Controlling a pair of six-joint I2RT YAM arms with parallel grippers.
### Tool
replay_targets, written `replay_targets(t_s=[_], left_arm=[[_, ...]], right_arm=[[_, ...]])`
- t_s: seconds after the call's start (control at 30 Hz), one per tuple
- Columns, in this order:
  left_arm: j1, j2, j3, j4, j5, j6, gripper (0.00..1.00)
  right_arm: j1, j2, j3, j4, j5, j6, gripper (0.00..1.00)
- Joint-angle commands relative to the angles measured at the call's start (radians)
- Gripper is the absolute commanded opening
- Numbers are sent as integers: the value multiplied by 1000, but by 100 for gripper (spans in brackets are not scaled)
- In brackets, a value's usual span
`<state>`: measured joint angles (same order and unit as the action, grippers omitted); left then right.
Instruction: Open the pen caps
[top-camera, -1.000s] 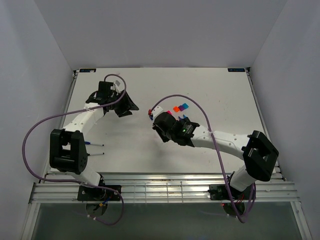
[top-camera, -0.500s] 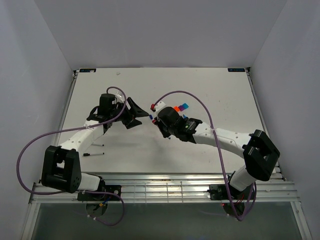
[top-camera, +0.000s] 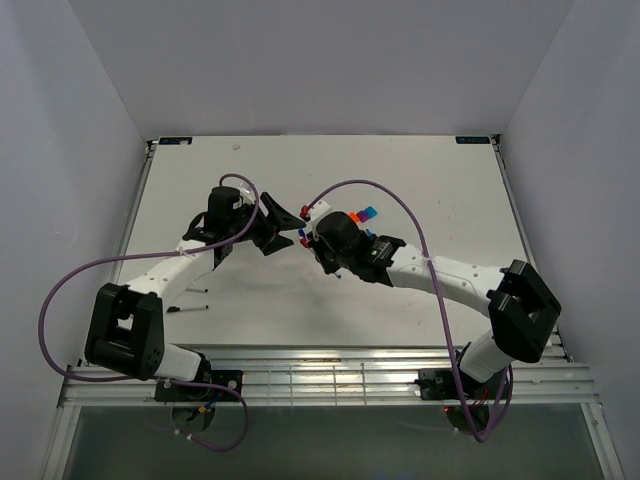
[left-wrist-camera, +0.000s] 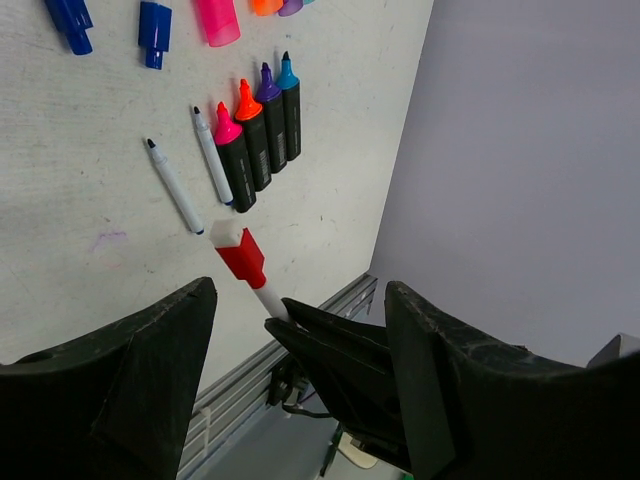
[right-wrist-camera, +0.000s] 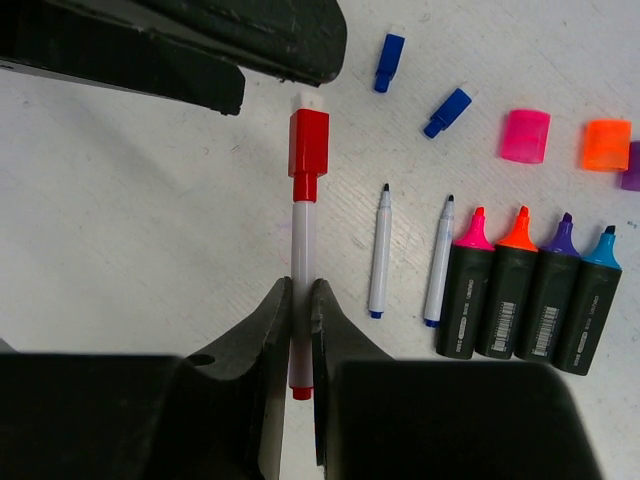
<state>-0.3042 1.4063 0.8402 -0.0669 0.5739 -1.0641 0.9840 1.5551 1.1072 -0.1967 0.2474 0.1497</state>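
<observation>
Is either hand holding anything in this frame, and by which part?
The right hand grips the white pen on its barrel, near the tail end, red cap on. The left hand is open, holding nothing.

The left arm (top-camera: 165, 265) reaches forward and to the right from its base, while the right arm (top-camera: 450, 275) stretches forward and to the left, so the two wrists face each other almost tip to tip over the middle of the tabletop (top-camera: 430, 180). The left gripper (top-camera: 279, 224) has its fingers (left-wrist-camera: 150, 340) spread wide apart and holds nothing, its open mouth turned toward the other arm. The right gripper (right-wrist-camera: 300, 290) has its fingers (right-wrist-camera: 272, 315) pressed together on the shaft of a white pen (right-wrist-camera: 302, 240), which juts past their tips toward the left gripper.
</observation>
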Motion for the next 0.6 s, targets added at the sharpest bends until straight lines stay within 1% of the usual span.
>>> replay_targets(t_s=[0.0,0.3,0.57], left_arm=[[-7,-7,-10,18,-19,-17,78],[-39,54,16,33,1,-23,78],[-49,65,34,53,-9,-37,67]], right_arm=[[4,-53,46,55,0,1,8],[4,-49,66,65,-6,-7,8],[4,-43,79,69,-16,-7,8]])
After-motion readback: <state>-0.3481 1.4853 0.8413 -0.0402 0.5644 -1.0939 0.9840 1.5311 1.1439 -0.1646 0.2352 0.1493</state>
